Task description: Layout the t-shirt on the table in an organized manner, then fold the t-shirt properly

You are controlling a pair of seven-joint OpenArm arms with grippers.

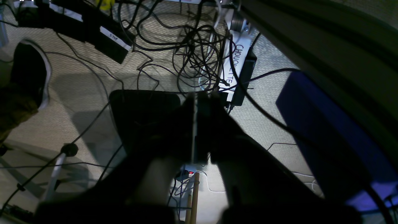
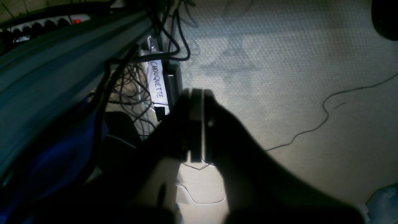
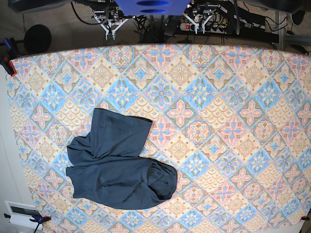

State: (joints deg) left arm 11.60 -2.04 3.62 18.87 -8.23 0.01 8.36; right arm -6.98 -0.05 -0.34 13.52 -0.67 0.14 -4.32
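The dark navy t-shirt (image 3: 116, 165) lies crumpled on the left front part of the table (image 3: 233, 121), partly folded over itself with bunched cloth at its right end. Both arms hang beyond the table's far edge, well away from the shirt. My right gripper (image 3: 111, 30) is at the top left of the base view and my left gripper (image 3: 200, 22) at the top right. In the wrist views the left gripper (image 1: 197, 96) and the right gripper (image 2: 199, 93) are dark silhouettes over the floor, jaws pressed together with nothing between them.
A tangle of black cables (image 1: 199, 46) and a labelled black box (image 1: 241, 62) lie on the carpet behind the table. The blue robot base (image 3: 150, 6) sits at the far edge. Clamps (image 3: 8, 63) hold the cloth at the table's left edge.
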